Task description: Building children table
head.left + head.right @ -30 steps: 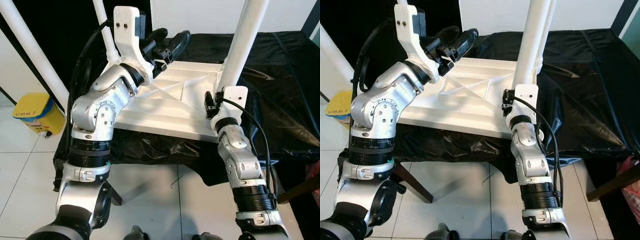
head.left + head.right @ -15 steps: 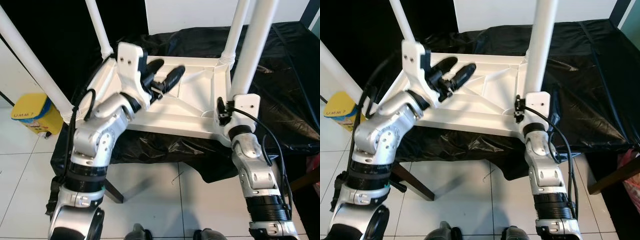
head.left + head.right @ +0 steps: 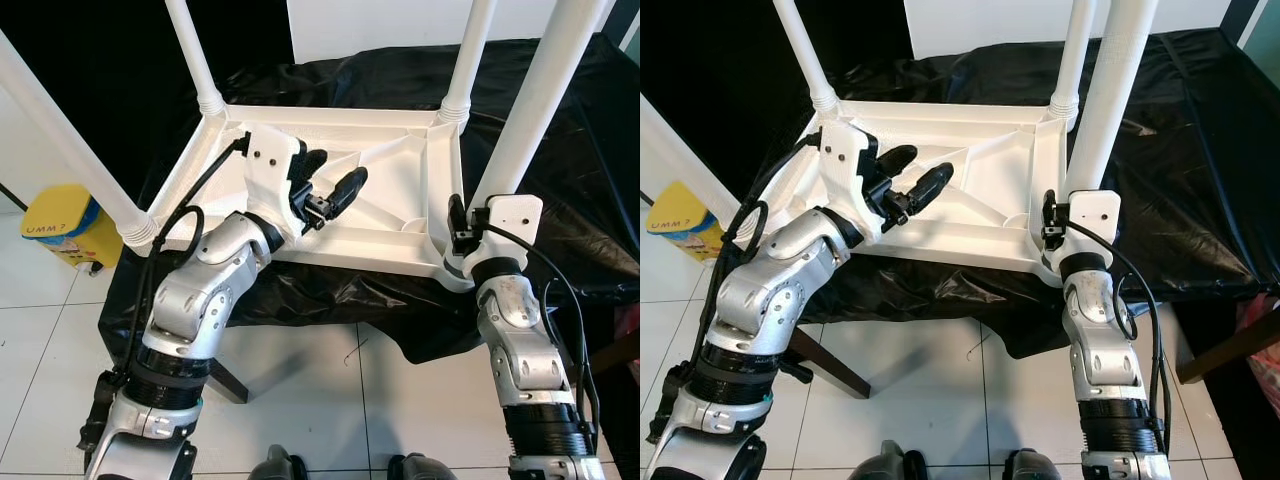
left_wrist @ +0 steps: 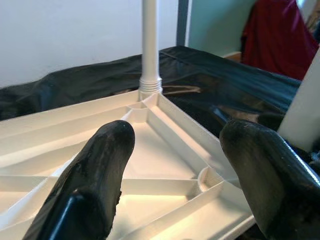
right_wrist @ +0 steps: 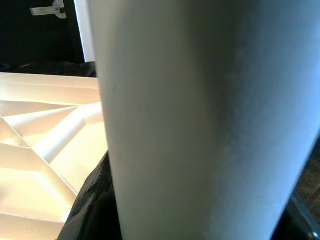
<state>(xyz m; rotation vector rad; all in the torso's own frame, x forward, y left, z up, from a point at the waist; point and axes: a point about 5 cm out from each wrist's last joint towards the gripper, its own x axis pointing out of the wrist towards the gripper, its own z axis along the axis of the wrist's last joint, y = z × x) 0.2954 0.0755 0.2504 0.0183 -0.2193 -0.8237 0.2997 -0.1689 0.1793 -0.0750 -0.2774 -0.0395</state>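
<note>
We hold one white leg (image 3: 545, 100) of the upside-down table (image 3: 390, 170) tight in our right end effector (image 3: 458, 222), our left end effector (image 3: 322, 188) hangs open and empty over it, and the leg may tip if we let go.

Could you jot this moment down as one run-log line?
left tool: open over upturned white plastic table | right tool: shut on near-right white table leg

Left pincer (image 4: 172, 175) spread wide over ribbed white tabletop underside (image 4: 165, 155); upright leg (image 4: 150, 45) at far corner, black sheet (image 4: 215, 80) beyond.
</note>
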